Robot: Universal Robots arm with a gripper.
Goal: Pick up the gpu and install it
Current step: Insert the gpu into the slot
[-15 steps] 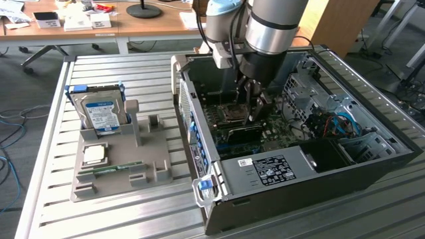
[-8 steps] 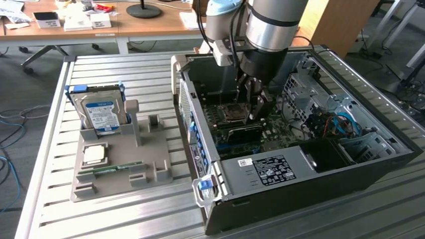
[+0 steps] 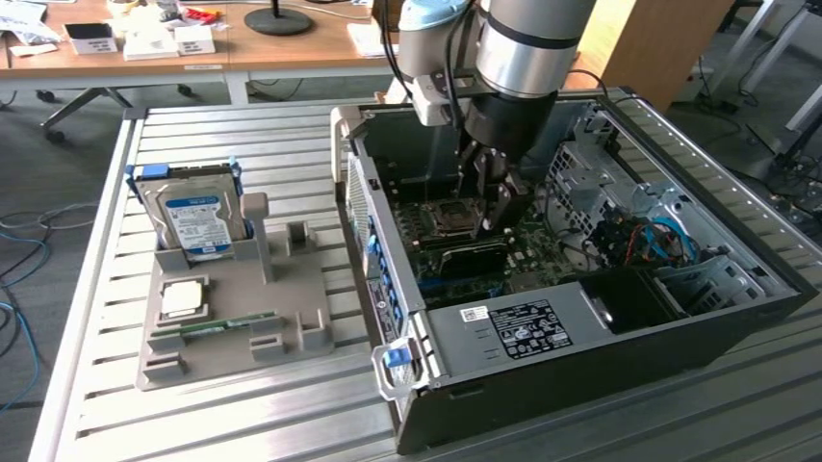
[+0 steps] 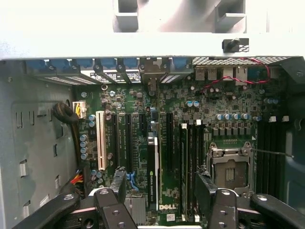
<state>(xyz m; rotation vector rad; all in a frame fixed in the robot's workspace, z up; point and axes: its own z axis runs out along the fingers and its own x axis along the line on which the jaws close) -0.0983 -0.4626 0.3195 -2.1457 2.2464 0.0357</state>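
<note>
The gpu (image 4: 152, 167) stands on edge in a motherboard slot inside the open computer case (image 3: 719, 318). Its dark face carries light lettering, and its bracket end points toward the case's rear wall. My gripper (image 4: 162, 191) is open, with one black finger (image 4: 119, 183) on each side of the card and a gap between each finger and the card. In the exterior view the gripper (image 3: 495, 217) reaches straight down into the case over the motherboard (image 3: 449, 250).
A grey holder (image 3: 289, 318) lies at the exterior view's left with a hard drive (image 3: 199, 217), a square chip (image 3: 184, 296) and a memory stick (image 3: 225, 324). Beside the gpu are the CPU socket (image 4: 230, 167) and a white slot (image 4: 100, 140). Cables (image 3: 642, 241) crowd the drive bays.
</note>
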